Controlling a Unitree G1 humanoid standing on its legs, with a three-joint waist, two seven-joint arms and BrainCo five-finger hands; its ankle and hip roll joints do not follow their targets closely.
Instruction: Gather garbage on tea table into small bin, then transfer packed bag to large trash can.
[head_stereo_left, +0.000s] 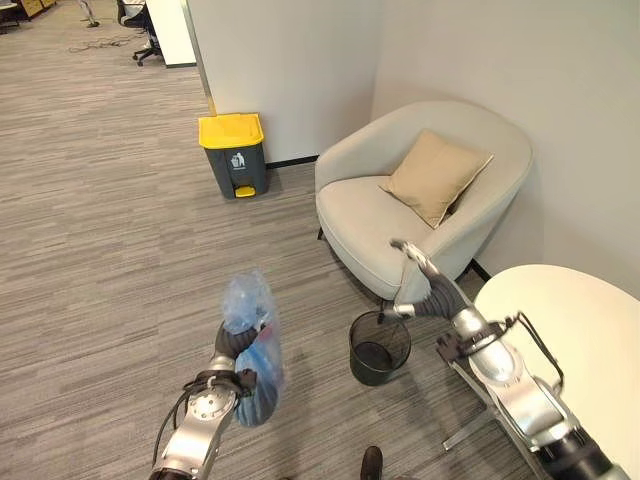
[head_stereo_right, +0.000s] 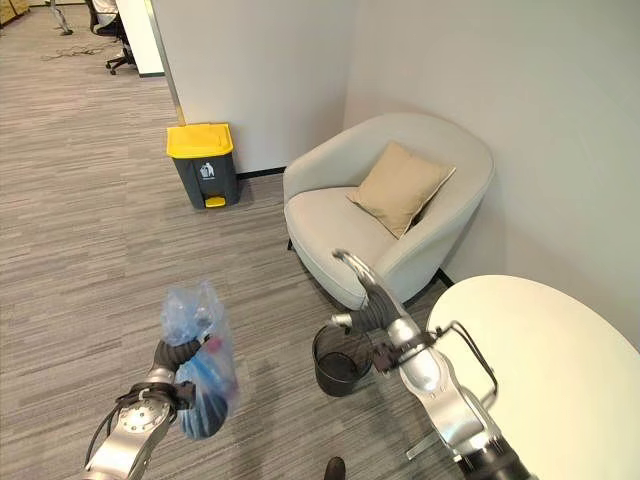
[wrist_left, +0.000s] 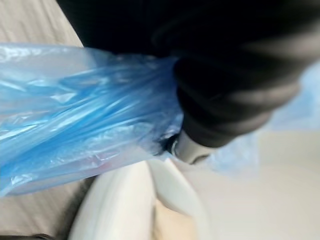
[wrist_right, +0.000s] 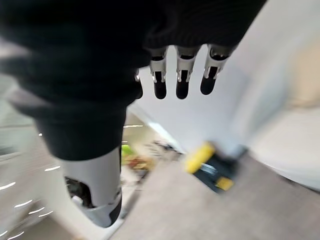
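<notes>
From the left eye view, your left hand (head_stereo_left: 232, 340) is raised over the grey striped carpet (head_stereo_left: 90, 250) with the crumpled translucent blue plastic bag (head_stereo_left: 252, 345) bunched at it; the bag's neck sticks up above the hand and its full body hangs just beside the wrist, clear of the floor. Your right hand (head_stereo_left: 418, 278) is up with its fingers extended and nothing in them, directly above the small black wire-mesh bin (head_stereo_left: 379, 347), which stands on the carpet between your two hands. Beyond that hand sits the rounded beige armchair (head_stereo_left: 400, 215) with a tan square cushion (head_stereo_left: 434, 175), and close by the right forearm is the cream round tea table (head_stereo_left: 585, 340). The dark grey pedal trash can with a yellow lid (head_stereo_left: 233, 153) stands against the white wall (head_stereo_left: 290, 60), well ahead of your left hand. The right eye view shows the same layout. In the left wrist view the blue bag is pressed against the dark ribbed cover and wraps the hand so you cannot see how the fingers lie. In the right wrist view the fingertips (wrist_right: 182, 85) hang straight and relaxed, holding nothing, with the yellow-lidded can far past them.
</notes>
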